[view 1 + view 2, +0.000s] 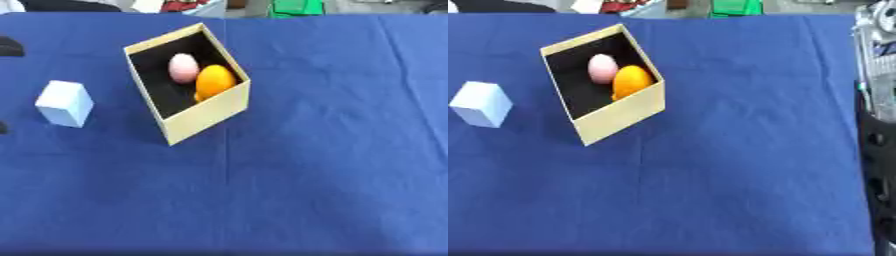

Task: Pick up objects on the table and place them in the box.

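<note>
A pale blue block [65, 103] is standing upright on the blue tablecloth [306, 175], left of the tan box [210, 112] holding a pink egg [183, 67] and orange [214, 81], nearer the left arm; only its fingertips are showing.

R arm [877, 135] runs down the right edge of right eye view, silver up top, black below; hand partly in frame. L side: only dark fingertips [9, 46] at left eye view's left edge.
</note>
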Controlling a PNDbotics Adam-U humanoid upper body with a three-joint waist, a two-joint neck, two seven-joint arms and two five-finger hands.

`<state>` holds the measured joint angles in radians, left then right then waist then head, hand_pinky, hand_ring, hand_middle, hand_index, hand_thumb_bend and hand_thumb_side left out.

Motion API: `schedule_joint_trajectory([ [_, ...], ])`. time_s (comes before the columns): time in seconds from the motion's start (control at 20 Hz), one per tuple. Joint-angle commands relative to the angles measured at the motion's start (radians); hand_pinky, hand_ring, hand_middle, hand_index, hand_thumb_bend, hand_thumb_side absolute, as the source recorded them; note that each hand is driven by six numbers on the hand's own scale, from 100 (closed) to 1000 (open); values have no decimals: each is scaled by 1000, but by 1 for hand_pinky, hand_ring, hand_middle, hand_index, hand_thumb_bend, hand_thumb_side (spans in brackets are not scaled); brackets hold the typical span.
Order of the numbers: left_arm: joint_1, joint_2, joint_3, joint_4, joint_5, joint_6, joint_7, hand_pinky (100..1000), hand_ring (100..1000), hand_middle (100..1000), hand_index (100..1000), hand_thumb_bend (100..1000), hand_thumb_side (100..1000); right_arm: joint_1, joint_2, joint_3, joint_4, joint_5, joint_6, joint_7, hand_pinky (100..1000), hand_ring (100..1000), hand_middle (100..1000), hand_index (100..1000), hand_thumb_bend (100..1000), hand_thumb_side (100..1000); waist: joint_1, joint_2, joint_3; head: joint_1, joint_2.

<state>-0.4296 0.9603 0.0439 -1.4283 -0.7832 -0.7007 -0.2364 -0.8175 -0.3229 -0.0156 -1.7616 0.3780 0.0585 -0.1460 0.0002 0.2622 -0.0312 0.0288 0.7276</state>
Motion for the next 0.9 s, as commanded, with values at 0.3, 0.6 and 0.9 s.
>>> schedule_joint_trajectory([
  [0.3,-28,28,-37,28,-41,-44,-64,840,887,885,990,845,1000,-11,-6,-7,-30,2,5,4,895,1000,739,885,100,651,11,-12,4,4,-18],
  [0.6,-102,-4,-50,93,-16,-48,-100,839,888,885,992,813,1000,-15,3,-2,-33,0,9,14,895,1000,739,884,100,650,11,-9,-3,10,-20],
  [0.9,-202,-51,-72,187,-28,-56,-142,840,888,887,988,787,1000,-20,11,0,-33,2,14,27,895,1000,737,885,100,649,9,-3,-12,20,-27],
])
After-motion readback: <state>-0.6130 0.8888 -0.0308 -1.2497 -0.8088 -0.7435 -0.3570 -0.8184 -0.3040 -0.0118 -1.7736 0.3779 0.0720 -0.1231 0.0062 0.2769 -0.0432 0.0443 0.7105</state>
